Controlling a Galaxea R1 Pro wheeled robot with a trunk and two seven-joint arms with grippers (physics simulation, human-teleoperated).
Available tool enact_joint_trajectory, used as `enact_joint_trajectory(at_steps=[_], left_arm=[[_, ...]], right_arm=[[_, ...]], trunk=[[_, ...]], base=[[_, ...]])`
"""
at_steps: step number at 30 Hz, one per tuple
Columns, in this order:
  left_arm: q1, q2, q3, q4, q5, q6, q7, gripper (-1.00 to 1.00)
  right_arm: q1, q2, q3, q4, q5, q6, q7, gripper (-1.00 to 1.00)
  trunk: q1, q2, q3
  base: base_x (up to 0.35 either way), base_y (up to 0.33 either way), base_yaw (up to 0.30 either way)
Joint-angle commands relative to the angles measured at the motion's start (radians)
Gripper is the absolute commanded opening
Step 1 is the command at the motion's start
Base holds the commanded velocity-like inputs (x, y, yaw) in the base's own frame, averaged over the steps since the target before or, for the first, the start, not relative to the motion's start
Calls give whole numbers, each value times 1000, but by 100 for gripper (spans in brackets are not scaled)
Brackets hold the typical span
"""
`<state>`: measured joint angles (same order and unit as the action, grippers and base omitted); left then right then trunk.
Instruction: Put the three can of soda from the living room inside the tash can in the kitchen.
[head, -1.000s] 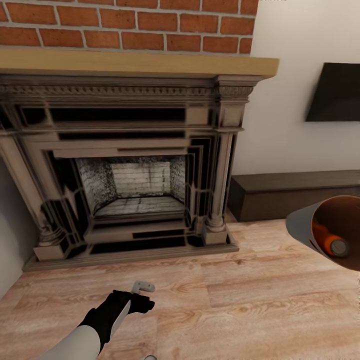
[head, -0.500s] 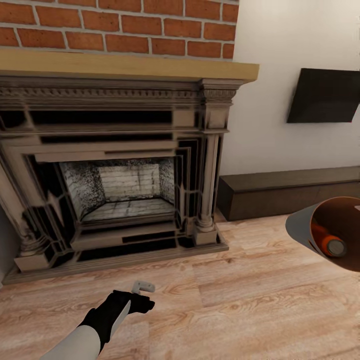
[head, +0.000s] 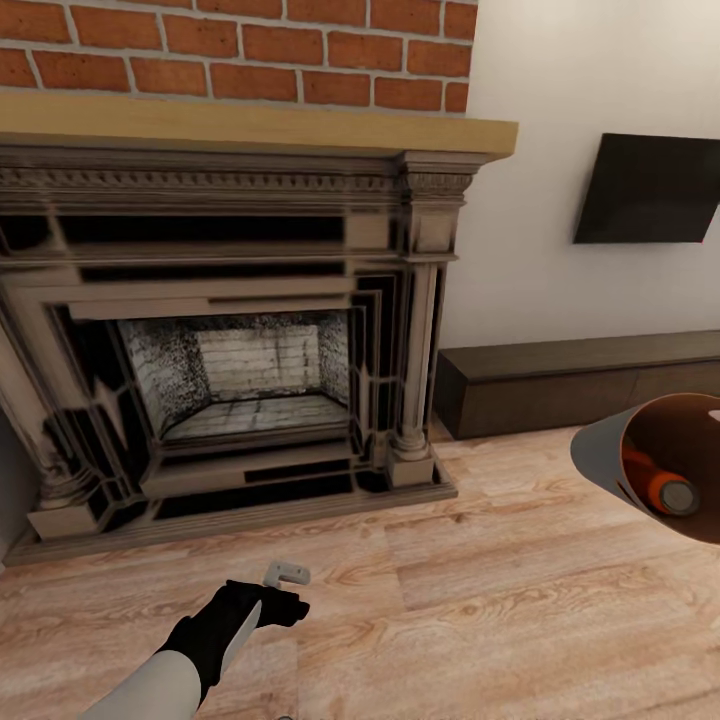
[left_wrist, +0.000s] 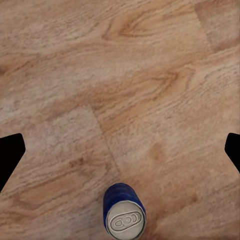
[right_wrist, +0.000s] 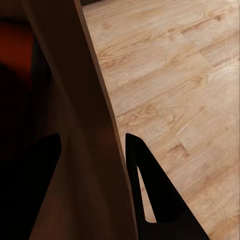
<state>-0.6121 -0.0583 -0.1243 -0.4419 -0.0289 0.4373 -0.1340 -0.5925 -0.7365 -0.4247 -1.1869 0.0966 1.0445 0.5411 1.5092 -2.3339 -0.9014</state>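
The robot faced the fireplace (head: 240, 330) in the living room, brick chimney (head: 240, 50) above the wooden mantel (head: 250, 125), black TV (head: 648, 190) on the wall to the right, and the long dark low cabinet (head: 580, 385) running beneath it.

Out on the right, the trash can (head: 610, 460) was tipped on its side, mouth turned toward the camera, orange-brown inner wall on show. And there it was: an orange soda can (head: 660, 487) lay inside, grey top facing out.

In the right wrist view the right claw (right_wrist: 92, 145) was clamped on the bin's rim (right_wrist: 82, 100), one dark finger on each side of the wall, with the wood floor (right_wrist: 170, 85) beyond.

The left arm reached forward and down over the floorboards in the head view, black wrist and pale finger visible at the left claw (head: 285, 590).

Its own camera looked straight down: the left claw (left_wrist: 120, 150) stood wide open, finger tips at the two edges of the picture, nothing between them. Below it the dark blue soda can (left_wrist: 124, 210) stood upright on the wood floor, silver top and pull tab facing up, near the claw but not touched by either finger.
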Motion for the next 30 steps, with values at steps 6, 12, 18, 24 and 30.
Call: enact_joint_trajectory(at_steps=[6,12,18,24,30], left_arm=[[0,0,-1,0,-1,0,0,100],[0,0,-3,0,-2,0,1,100],[0,0,-3,0,1,0,1,100],[0,0,-2,0,0,0,1,100],[0,0,-3,0,0,0,0,100]], right_arm=[[-1,0,0,0,-16,3,3,-100],[-1,0,0,0,-15,3,3,-100],[-1,0,1,0,-15,3,3,-100],[-1,0,1,0,-15,3,3,-100],[-1,0,1,0,-15,3,2,-100]], trunk=[[0,0,0],[0,0,0],[4,-7,-3],[27,-49,-22],[50,-91,-41]], base=[[-60,0,0],[-278,0,0],[-94,0,0],[-10,0,0],[-1,0,0]])
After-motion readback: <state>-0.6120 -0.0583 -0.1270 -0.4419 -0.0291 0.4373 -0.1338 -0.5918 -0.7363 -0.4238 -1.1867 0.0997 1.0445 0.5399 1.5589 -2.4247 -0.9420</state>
